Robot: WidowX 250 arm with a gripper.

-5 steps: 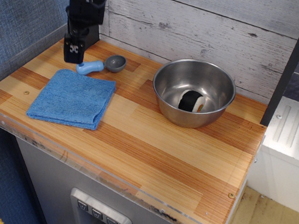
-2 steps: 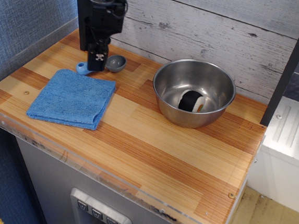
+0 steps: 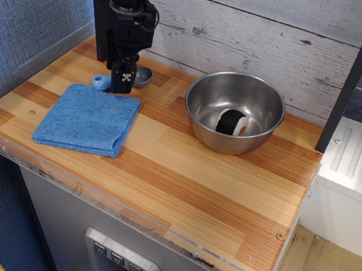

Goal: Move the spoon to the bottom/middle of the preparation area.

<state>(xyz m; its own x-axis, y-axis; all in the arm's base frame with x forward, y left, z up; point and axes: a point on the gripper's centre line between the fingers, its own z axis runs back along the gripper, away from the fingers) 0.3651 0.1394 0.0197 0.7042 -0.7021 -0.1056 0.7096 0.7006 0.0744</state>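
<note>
the gripper (image 3: 123, 80) hangs low over the spoon (image 3: 102, 81), its black body hiding the middle of the handle. only the light-blue handle end shows to its left and part of the grey bowl to its right. whether the jaws are spread or clenched on the handle, i cannot tell: the fingertips are hidden from this angle. the spoon lies at the back left of the preparation area (image 3: 214, 195), just behind the blue cloth (image 3: 87, 118).

the step in hand looks like the grasp. to do it well, the jaws should straddle the thick handle squarely under the gripper, close firmly, then lift straight up enough to clear the cloth in front. the steel bowl (image 3: 235, 112) sits well to the gripper's right; carrying toward the near edge centre should pass between it and the cloth.
</note>
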